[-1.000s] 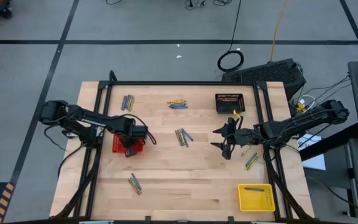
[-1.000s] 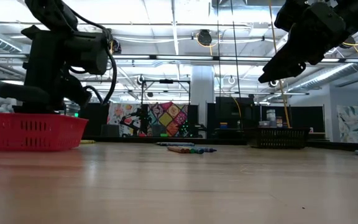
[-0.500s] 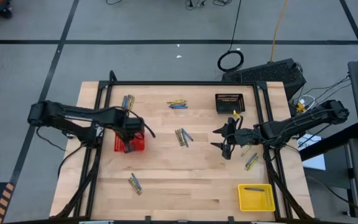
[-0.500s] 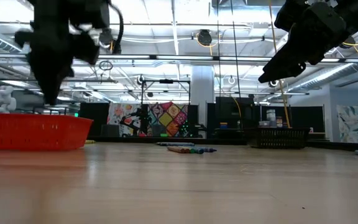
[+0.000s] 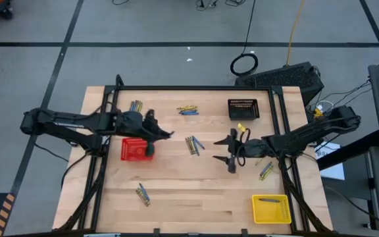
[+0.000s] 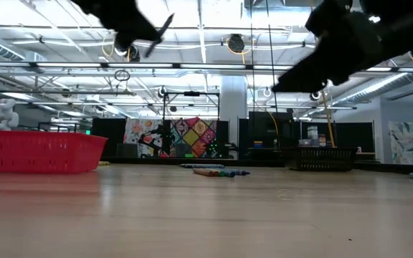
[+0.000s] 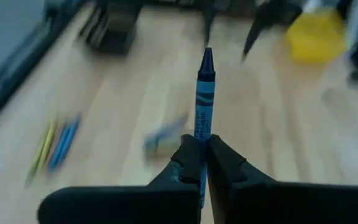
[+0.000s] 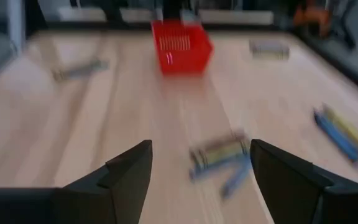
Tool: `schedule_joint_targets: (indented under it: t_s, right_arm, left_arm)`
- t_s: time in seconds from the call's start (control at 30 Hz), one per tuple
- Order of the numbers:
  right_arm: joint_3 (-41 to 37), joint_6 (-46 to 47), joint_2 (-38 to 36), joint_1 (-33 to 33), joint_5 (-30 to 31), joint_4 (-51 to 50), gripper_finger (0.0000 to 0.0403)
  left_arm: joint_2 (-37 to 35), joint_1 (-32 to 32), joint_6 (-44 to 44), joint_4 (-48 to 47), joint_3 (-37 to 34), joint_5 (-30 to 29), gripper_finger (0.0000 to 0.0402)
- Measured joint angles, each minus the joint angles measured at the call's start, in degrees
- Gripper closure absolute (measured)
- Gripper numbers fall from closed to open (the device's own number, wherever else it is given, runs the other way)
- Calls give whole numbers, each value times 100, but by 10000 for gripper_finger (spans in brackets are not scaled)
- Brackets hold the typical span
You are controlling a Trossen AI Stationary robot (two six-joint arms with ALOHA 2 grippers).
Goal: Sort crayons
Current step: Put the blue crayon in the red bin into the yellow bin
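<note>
My left gripper [image 5: 158, 133] hangs above the table just right of the red basket [image 5: 137, 150], shut on a blue crayon [image 7: 204, 93] that sticks out past its fingertips. In the low view the gripper [image 6: 148, 30] is high up. My right gripper [image 5: 224, 150] stands open right of the table's middle, fingers pointing toward the table's left at a small cluster of crayons [image 5: 193, 143] lying flat on the wood; the right wrist view shows that cluster [image 8: 219, 155] ahead of the open fingers. My left gripper pinches the blue crayon's blunt end [image 7: 201, 142] between its two fingers. The crayon lies along the fingers and juts forward beyond them, its pointed tip [image 7: 207, 55] away from the gripper. The fingers slant a little downward toward the table's right. The crayon is lifted clear of table and basket.
More crayon clusters lie at the far left [image 5: 135, 106], far middle [image 5: 188, 109], near left [image 5: 142, 193] and right [image 5: 266, 171]. A black basket [image 5: 243, 108] stands far right. A yellow basket [image 5: 270, 209] holding one crayon stands at the near right corner.
My left gripper has risen from just over the red basket and tipped from pointing down to nearly level, swinging toward the table's right. My right gripper has moved toward the table's left, nearer the middle crayon cluster, staying open.
</note>
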Motion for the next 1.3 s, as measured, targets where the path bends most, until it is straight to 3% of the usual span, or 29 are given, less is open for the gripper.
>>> schedule_joint_targets:
  t_s: [0.17, 0.27, 0.47, 0.67, 1.0, 1.1, 1.3]
  right_arm:
    - [-20, -451, 792, -50, 18, 2193, 148]
    - [73, -725, 1085, -117, 27, 3307, 148]
    - [612, -1398, 1197, -221, 52, 3446, 148]
    - [1078, -1540, 1199, -295, 475, 2699, 160]
    - [1422, -1575, 1197, -332, 135, 2572, 243]
    - [1535, -1467, 1197, -387, -163, 2385, 260]
    - [1765, -1389, 1208, -469, -153, 1844, 283]
  left_arm:
    - [620, -114, 609, 2568, -553, 46, 401]
    - [1126, -140, 911, 3628, -655, 52, 401]
    - [1928, -142, 1178, 5103, -654, 48, 401]
    - [2055, -157, 1177, 5308, -653, 48, 401]
    - [2055, -182, 1177, 5286, -653, 47, 402]
    - [2055, -181, 1177, 5286, -653, 46, 402]
    - [2055, -179, 1174, 5283, -653, 46, 402]
